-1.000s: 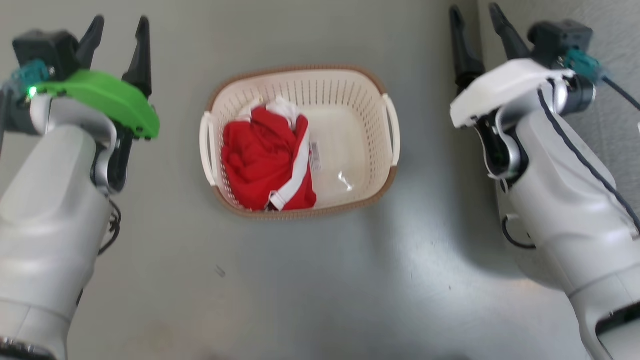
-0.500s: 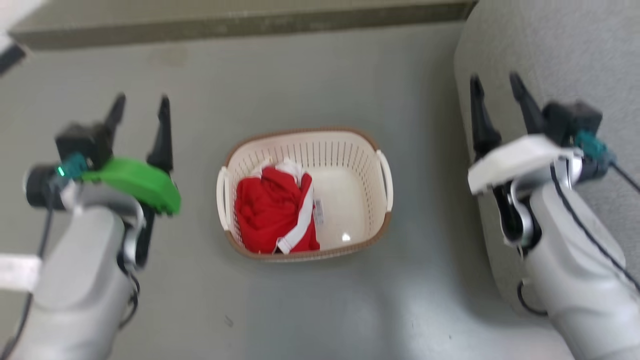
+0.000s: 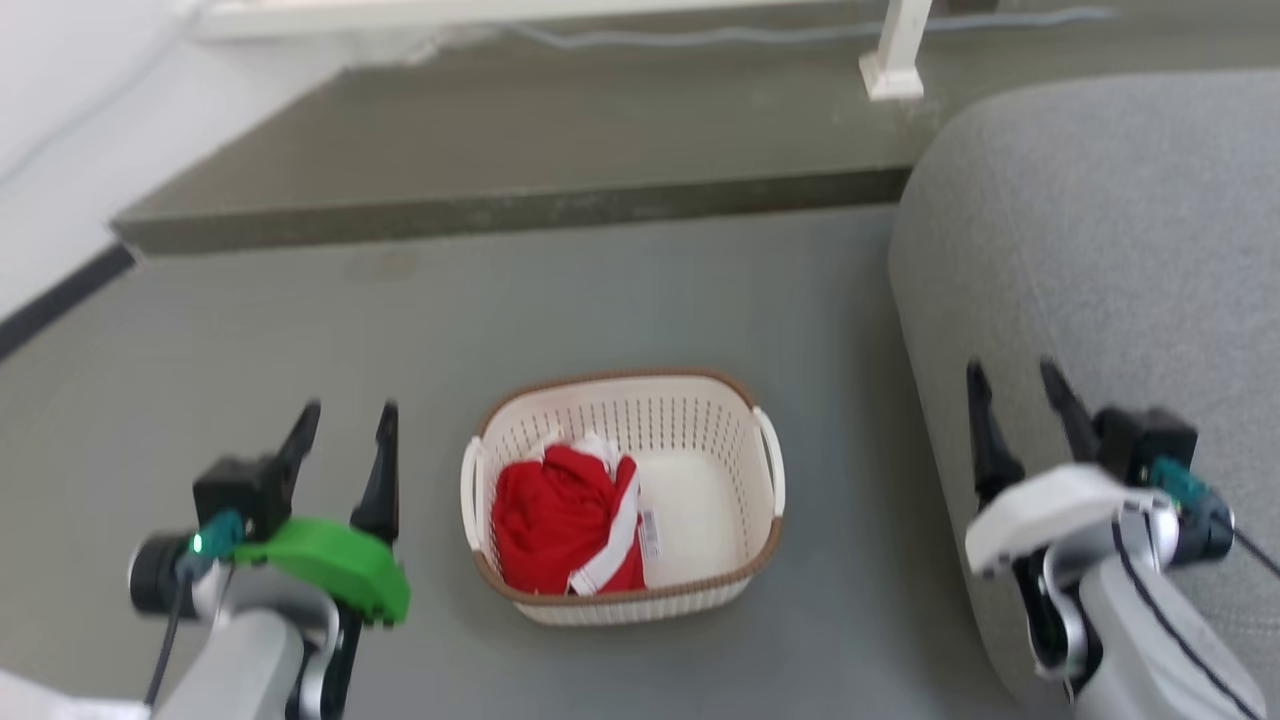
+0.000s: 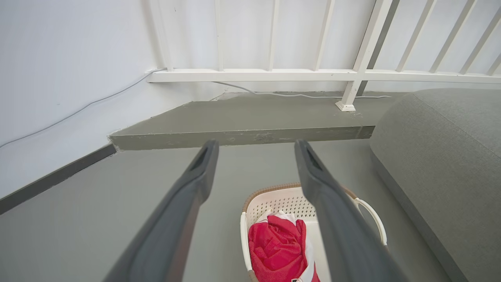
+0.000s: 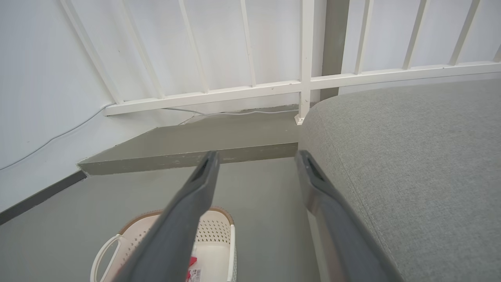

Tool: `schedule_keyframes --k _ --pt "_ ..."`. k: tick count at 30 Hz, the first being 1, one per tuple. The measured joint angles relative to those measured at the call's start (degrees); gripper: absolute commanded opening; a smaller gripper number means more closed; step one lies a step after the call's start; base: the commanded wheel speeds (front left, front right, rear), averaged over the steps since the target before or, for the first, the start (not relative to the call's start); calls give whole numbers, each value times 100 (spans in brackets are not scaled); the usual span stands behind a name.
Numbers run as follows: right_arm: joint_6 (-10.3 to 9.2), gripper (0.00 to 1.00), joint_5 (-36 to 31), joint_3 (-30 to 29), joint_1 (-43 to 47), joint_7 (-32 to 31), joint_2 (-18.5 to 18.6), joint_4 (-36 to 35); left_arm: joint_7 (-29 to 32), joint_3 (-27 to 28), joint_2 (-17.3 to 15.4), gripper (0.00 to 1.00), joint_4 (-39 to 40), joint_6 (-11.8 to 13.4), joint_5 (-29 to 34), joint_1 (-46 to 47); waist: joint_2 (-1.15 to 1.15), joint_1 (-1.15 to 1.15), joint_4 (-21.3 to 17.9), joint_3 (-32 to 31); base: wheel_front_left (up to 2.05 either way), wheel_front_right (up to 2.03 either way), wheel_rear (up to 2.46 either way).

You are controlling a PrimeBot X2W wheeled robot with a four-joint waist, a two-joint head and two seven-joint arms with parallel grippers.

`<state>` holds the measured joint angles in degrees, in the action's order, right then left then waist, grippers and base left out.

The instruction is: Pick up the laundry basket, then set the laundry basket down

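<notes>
The laundry basket is parked upright on the grey floor, pretty much midway between the two arms and touched by neither. A crumpled red garment with white trim is bunched into its left half. The rest of the bottom is left bare apart from a barcode sticker.

The left pincer is held off to the basket's left, fingers spread, nothing caught between them. The right pincer is spread and empty too, and is seen against the edge of a grey upholstered sofa near the basket's right side.

Room-wise, the floor is smooth and matte. Behind the basket a low raised step in a darker olive grey is run straight across. A white railing is planted on it, with one post foot set close to the sofa's corner. A thin pale cable is laid along the step under the rail. The white wall on the left is edged by a dark skirting strip.
</notes>
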<state>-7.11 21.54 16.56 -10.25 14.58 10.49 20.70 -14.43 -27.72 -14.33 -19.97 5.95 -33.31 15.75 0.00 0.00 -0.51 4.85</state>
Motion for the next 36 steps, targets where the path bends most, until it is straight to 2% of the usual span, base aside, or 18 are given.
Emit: schedule_keyframes --k 11,18,36 --pt "-4 100 -93 -48 684 0 -51 -403 0 277 0 100 557 71 133 -949 0 0 37 -526 0 0 0" --pt "-4 100 -165 -104 916 0 -67 -651 0 513 35 100 948 74 260 -1229 0 0 33 -564 0 0 0" --pt "-5 100 -397 -164 1204 0 -60 -1056 0 736 113 100 1319 89 508 -1702 0 0 67 -591 0 0 0"
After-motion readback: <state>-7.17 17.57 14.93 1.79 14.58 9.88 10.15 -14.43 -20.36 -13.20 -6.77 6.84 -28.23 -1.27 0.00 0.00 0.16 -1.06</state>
